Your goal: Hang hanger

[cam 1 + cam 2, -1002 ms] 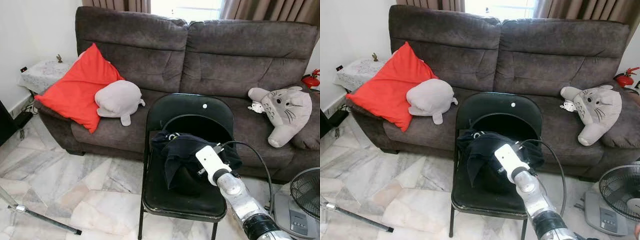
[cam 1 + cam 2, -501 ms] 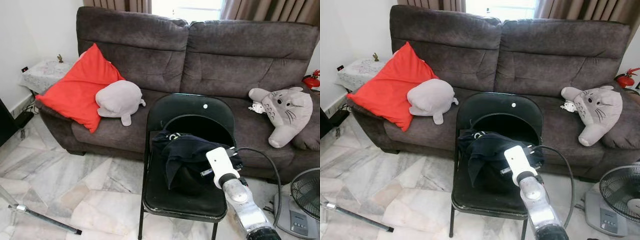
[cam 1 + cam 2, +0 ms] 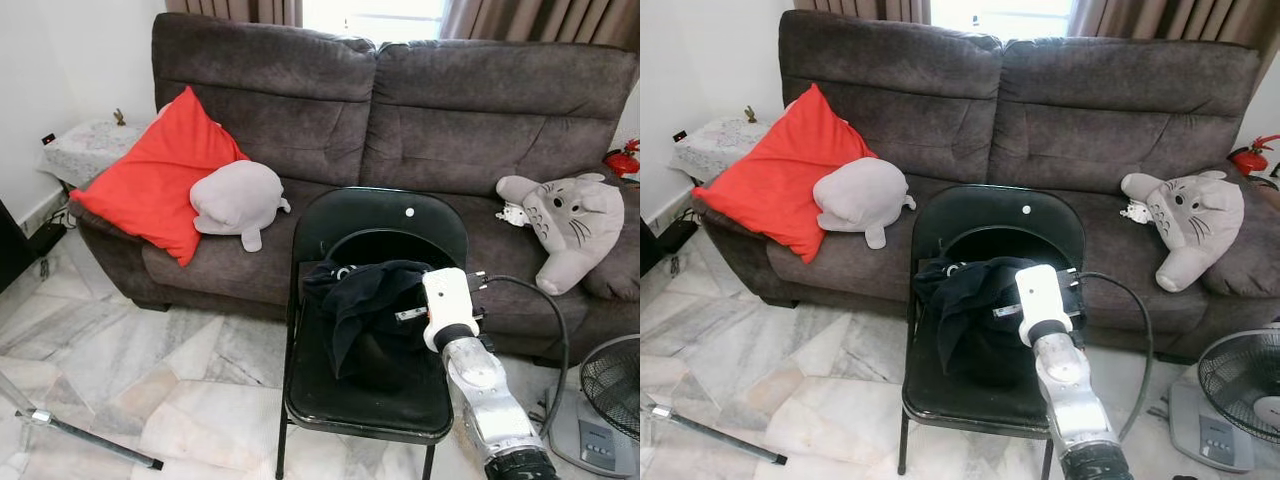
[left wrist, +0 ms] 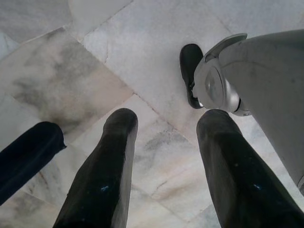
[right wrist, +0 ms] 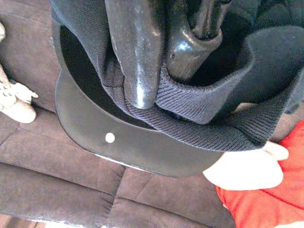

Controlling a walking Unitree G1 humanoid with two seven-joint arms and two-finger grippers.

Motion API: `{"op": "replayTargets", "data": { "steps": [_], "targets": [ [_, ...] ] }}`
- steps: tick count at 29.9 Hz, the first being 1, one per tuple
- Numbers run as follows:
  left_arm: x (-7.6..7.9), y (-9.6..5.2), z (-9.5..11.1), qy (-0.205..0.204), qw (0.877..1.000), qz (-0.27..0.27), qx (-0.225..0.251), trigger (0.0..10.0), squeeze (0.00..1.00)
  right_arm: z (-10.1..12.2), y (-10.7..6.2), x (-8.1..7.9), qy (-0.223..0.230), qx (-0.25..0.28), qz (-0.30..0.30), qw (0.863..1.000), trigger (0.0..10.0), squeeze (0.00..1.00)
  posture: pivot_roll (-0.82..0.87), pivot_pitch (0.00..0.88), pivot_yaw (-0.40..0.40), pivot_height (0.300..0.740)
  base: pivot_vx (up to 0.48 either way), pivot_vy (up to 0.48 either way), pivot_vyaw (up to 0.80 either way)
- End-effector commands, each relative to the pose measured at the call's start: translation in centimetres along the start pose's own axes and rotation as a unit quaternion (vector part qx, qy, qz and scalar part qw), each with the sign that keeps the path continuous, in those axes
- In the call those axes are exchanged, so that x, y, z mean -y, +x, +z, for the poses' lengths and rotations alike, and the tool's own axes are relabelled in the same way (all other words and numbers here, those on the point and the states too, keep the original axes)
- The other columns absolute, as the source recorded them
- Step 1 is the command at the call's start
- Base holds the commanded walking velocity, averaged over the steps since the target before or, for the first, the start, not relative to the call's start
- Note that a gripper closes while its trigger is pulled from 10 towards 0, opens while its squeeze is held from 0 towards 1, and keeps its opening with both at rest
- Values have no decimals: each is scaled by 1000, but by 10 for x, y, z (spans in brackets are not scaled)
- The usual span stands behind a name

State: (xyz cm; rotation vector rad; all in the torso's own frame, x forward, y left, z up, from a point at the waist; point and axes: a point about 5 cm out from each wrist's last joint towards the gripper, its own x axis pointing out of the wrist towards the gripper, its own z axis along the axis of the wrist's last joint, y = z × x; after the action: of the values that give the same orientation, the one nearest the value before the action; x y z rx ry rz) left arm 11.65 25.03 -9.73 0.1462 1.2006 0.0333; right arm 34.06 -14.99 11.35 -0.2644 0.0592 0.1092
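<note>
A dark knitted garment (image 3: 360, 305) lies bunched on the seat of a black folding chair (image 3: 380, 215) in front of the sofa. My right gripper (image 5: 161, 71) reaches into it from the chair's right side, its white wrist (image 3: 447, 298) just above the seat. In the right wrist view the two black fingers (image 5: 135, 52) are shut on the garment's ribbed edge (image 5: 204, 109), which is raised off the pile. A small pale bit (image 3: 345, 271) shows at the garment's far side; what it is I cannot tell. My left gripper (image 4: 166, 118) hangs open over the marble floor (image 4: 118, 57).
A brown sofa (image 3: 400, 110) stands behind the chair with a red cushion (image 3: 160, 180), a grey plush (image 3: 238, 198) and a grey cat plush (image 3: 570, 225). A fan (image 3: 605, 400) stands at the right. A metal pole (image 3: 80, 435) lies on the floor at the left.
My right wrist has moved right and up toward the chair's back. The garment's near edge has risen with it.
</note>
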Motion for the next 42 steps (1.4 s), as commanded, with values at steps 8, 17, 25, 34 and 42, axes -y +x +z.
{"op": "replayTargets", "data": {
  "steps": [8,17,25,34,42],
  "targets": [
    [0,-1,-6,7,1000,-1,-9,10000,0,74,-2,28,17,152,-95,984,0,0,53,0,0,740,0,0,0],
    [1,-1,-6,11,1000,-3,-11,10000,0,68,-6,49,143,138,-138,970,0,0,49,0,-1,740,0,0,0],
    [1,-1,-7,11,1000,-4,-12,10000,0,15,-8,22,89,-43,-78,992,10000,0,49,0,-3,740,0,0,0],
    [-1,-1,-7,9,1000,-2,-13,10000,0,-15,-31,18,67,-127,-119,982,10000,0,42,0,3,740,0,0,0],
    [-1,-1,-6,9,1000,0,-12,10000,0,-25,-48,22,79,-158,-176,968,10000,0,50,0,-2,740,0,0,0]
  ]
}}
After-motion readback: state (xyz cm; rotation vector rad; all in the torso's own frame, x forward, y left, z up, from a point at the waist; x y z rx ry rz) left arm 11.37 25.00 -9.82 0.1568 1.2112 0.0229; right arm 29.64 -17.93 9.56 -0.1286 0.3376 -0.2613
